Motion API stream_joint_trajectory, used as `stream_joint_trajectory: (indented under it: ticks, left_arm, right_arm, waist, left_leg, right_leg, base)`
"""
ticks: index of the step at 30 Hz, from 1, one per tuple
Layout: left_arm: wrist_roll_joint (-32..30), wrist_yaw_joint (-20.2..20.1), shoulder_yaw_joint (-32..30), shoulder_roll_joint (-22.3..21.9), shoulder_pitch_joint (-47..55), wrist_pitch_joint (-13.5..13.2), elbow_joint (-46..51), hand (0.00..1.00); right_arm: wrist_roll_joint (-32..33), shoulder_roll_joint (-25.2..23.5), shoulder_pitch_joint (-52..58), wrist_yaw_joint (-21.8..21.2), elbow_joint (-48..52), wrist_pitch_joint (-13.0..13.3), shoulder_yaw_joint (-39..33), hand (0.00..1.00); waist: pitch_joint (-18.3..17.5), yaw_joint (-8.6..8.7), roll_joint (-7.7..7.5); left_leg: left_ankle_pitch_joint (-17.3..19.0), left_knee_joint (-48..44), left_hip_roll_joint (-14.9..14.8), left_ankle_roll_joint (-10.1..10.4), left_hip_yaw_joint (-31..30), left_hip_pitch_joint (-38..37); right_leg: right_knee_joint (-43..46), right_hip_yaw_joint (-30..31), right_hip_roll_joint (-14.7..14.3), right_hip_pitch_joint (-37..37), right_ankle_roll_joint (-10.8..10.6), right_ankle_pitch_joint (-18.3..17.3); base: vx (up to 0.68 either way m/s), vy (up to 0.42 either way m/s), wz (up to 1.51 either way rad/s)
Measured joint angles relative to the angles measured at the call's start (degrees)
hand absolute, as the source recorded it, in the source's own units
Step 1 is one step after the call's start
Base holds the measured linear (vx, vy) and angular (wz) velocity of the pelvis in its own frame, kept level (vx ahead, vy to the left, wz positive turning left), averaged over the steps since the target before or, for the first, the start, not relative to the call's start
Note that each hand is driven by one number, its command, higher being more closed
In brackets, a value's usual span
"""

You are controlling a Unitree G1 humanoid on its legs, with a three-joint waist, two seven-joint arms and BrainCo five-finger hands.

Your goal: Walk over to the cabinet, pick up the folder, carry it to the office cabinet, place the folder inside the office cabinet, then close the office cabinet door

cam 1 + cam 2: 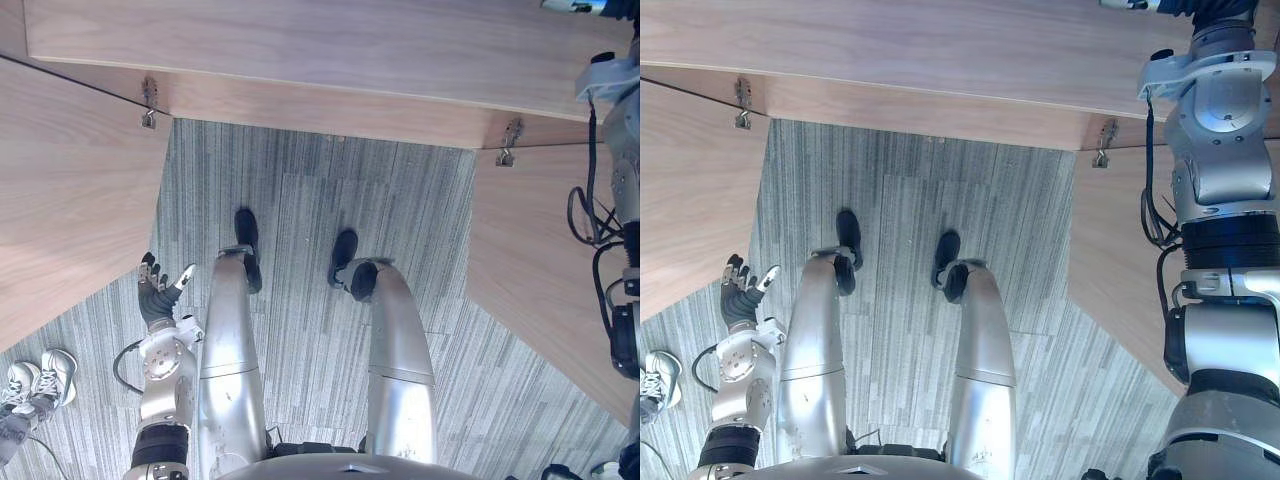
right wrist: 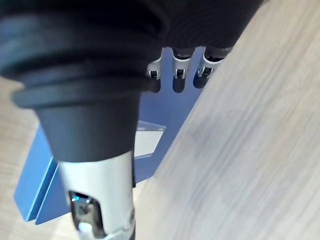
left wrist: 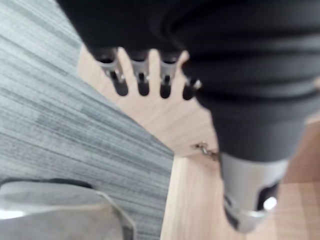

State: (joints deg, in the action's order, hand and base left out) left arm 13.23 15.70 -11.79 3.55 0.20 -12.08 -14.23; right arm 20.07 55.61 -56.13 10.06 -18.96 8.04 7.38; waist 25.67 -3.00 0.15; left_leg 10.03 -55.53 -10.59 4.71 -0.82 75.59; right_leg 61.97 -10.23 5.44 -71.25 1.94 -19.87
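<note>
The blue folder (image 2: 167,117), with a white label on it, rests against pale wood in the right wrist view. My right hand (image 2: 178,82) is raised over the cabinet top (image 1: 330,50), and its straight fingers reach onto the folder's blue face while the thumb stands apart from it. The right arm (image 1: 1220,150) rises along the right side of the head views. My left hand (image 1: 155,290) hangs low beside my left leg, fingers relaxed and holding nothing, close to the left wooden door (image 1: 60,200).
Two wooden cabinet doors stand swung out, the left one and a right one (image 1: 540,270), each on a metal hinge (image 1: 149,105). Grey striped carpet (image 1: 300,210) lies between them. A person's white sneakers (image 1: 35,385) stand at the lower left.
</note>
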Motion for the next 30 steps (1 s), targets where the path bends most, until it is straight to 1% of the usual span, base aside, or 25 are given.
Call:
stream_joint_trajectory:
  ticks: [1, 2, 7, 8, 11, 14, 16, 18, 19, 22, 24, 26, 27, 28, 29, 30]
  left_arm:
    - [0.0, -0.2, -0.1, 0.0, 0.1, 0.1, 0.0, 0.0]
    - [0.0, -1.2, -0.5, -0.1, 0.2, 0.3, 0.0, 0.0]
    - [0.0, -2.3, -1.2, 0.0, 0.6, 0.4, -0.1, 0.0]
    - [0.0, -2.3, -1.3, 0.0, 0.6, 0.4, -0.1, 0.0]
    - [0.0, -2.8, -1.4, 0.0, 0.6, 0.5, -0.1, 0.0]
    - [0.0, -2.9, -1.6, 0.0, 0.6, 0.5, -0.1, 0.0]
    - [-0.1, -3.5, -1.6, 0.0, 0.6, 0.5, -0.2, 0.0]
    - [-0.6, -3.6, -1.6, 0.0, 0.6, 0.5, -0.3, 0.0]
    - [-1.1, -3.6, -1.6, 0.0, 0.6, 0.6, -0.4, 0.0]
    - [-1.1, -3.6, -1.6, 0.0, 0.6, 0.7, -0.4, 0.0]
    - [-1.1, -3.6, -1.6, 0.0, 0.6, 0.8, -0.5, 0.0]
    - [-1.2, -3.5, -1.6, -0.1, 0.6, 0.8, -0.5, 0.0]
    - [-1.2, -3.5, -1.7, -0.1, 0.6, 0.8, -0.5, 0.0]
    - [-1.2, -3.4, -1.7, -0.1, 0.6, 0.9, -0.5, 0.0]
    - [-1.2, -3.4, -1.7, -0.1, 0.6, 0.8, -0.4, 0.0]
    - [-1.2, -3.3, -1.7, -0.1, 0.6, 0.9, -0.4, 0.0]
  right_arm:
    - [-1.0, 0.6, 0.0, -0.2, 0.0, -0.4, 1.4, 0.0]
    - [-3.0, 1.1, 0.0, -1.4, 0.0, -1.0, 2.8, 0.0]
    - [-7.0, 1.3, 1.5, -3.9, 0.1, -1.1, 4.5, 0.0]
    - [-7.0, 1.3, 1.9, -4.0, 0.1, -1.1, 4.9, 0.0]
    - [-7.1, 1.4, 4.0, -5.9, 0.1, -1.1, 5.6, 0.0]
    - [-7.1, 1.6, 6.4, -6.3, 0.8, -1.0, 5.6, 0.0]
    - [-7.7, 2.7, 8.7, -6.5, 3.3, -1.0, 5.6, 0.0]
    - [-9.0, 3.8, 10.4, -7.9, 5.2, -0.9, 5.6, 0.0]
    - [-9.2, 3.9, 11.6, -8.5, 6.2, -0.9, 5.6, 0.0]
    - [-9.4, 3.9, 15.6, -8.6, 9.3, -0.8, 4.8, 0.0]
    - [-9.7, 2.9, 20.1, -8.6, 12.3, -0.7, 1.7, 0.0]
    - [-11.5, -0.2, 24.9, -8.1, 16.3, -0.6, -3.6, 0.0]
    - [-11.5, -1.5, 25.8, -7.9, 17.2, -0.5, -5.0, 0.0]
    - [-11.7, -4.5, 27.4, -6.5, 19.3, -0.4, -7.9, 0.0]
    - [-12.1, -5.9, 28.1, -5.7, 20.4, -0.3, -9.0, 0.0]
    - [-13.4, -9.4, 29.0, -4.3, 22.0, -0.1, -11.3, 0.0]
  waist:
    - [0.0, -0.04, 0.0]
    - [0.0, -0.14, -0.02]
    - [-0.1, -0.48, -0.27]
    - [-0.2, -0.53, -0.35]
    - [-0.2, -0.77, -0.47]
    - [-0.2, -0.99, -0.47]
    - [-0.2, -1.2, -0.48]
    - [-0.2, -1.28, -0.48]
    - [-0.2, -1.31, -0.49]
    - [-0.4, -1.43, -0.85]
    - [-0.6, -1.58, -1.26]
    - [-0.7, -1.49, -1.34]
    - [-0.7, -1.43, -1.34]
    - [-0.7, -1.35, -1.34]
    - [-0.7, -1.32, -1.35]
    - [-0.7, -1.21, -1.4]
  left_leg:
    - [0.0, 0.2, 0.0, 0.0, 0.0, -0.2]
    - [-0.1, 0.7, 0.0, -0.1, 0.2, -0.7]
    - [-0.1, 1.0, -0.1, -0.1, 0.5, -1.4]
    - [-0.1, 1.0, 0.0, -0.1, 0.5, -1.4]
    - [-0.1, 1.0, 0.0, -0.1, 0.5, -1.4]
    - [-0.1, 1.0, 0.0, -0.1, 0.5, -1.4]
    - [-0.1, 1.0, 0.0, -0.1, 0.5, -1.5]
    - [-0.1, 1.0, 0.0, -0.1, 0.5, -1.5]
    - [-0.1, 1.0, 0.0, -0.1, 0.5, -1.7]
    - [-0.1, 1.1, 0.0, -0.1, 0.5, -1.8]
    - [0.0, 1.1, 0.0, -0.2, 0.5, -1.8]
    - [0.1, 1.1, 0.0, -0.4, 0.5, -2.0]
    - [0.1, 1.1, 0.0, -0.4, 0.6, -2.0]
    - [0.1, 1.2, 0.0, -0.5, 0.6, -2.2]
    - [0.2, 1.3, 0.0, -0.5, 0.7, -2.3]
    - [0.2, 1.5, 0.0, -0.6, 0.8, -2.8]
  right_leg:
    - [-0.2, 0.0, 0.0, 0.3, -0.1, 0.1]
    - [-0.8, 0.0, 0.0, 0.8, -0.1, 0.3]
    - [-1.2, 0.1, 0.0, 1.5, -0.2, 0.3]
    - [-1.2, 0.0, 0.0, 1.5, -0.2, 0.3]
    - [-1.3, 0.0, 0.1, 1.5, -0.2, 0.3]
    - [-1.3, 0.0, 0.1, 1.5, -0.2, 0.3]
    - [-1.3, 0.0, 0.1, 1.6, -0.2, 0.3]
    - [-1.3, 0.0, 0.1, 1.6, -0.2, 0.3]
    - [-1.3, 0.0, 0.1, 1.8, -0.2, 0.3]
    - [-1.5, 0.0, 0.1, 2.0, -0.2, 0.3]
    - [-1.6, -0.1, 0.1, 2.1, -0.2, 0.3]
    - [-2.0, -0.2, 0.0, 2.4, -0.3, 0.4]
    - [-2.1, -0.2, 0.0, 2.6, -0.4, 0.4]
    - [-2.3, -0.2, 0.0, 2.8, -0.5, 0.4]
    - [-2.4, -0.1, 0.0, 2.9, -0.5, 0.5]
    - [-2.7, 0.0, 0.0, 3.3, -0.6, 0.6]
  base:
    - [0.04, 0.037, 0.0]
    - [0.03, 0.031, -0.01]
    - [0.01, 0.02, 0.0]
    - [0.0, 0.0, 0.0]
    - [0.0, 0.0, 0.0]
    - [0.0, 0.0, 0.0]
    - [0.0, 0.0, 0.0]
    - [0.0, 0.0, 0.0]
    - [0.01, 0.031, 0.01]
    - [0.0, 0.0, 0.0]
    - [0.0, 0.016, 0.0]
    - [0.01, 0.035, -0.01]
    - [0.01, 0.042, -0.02]
    - [0.0, 0.0, 0.0]
    - [0.01, 0.036, -0.02]
    - [0.01, 0.035, -0.03]
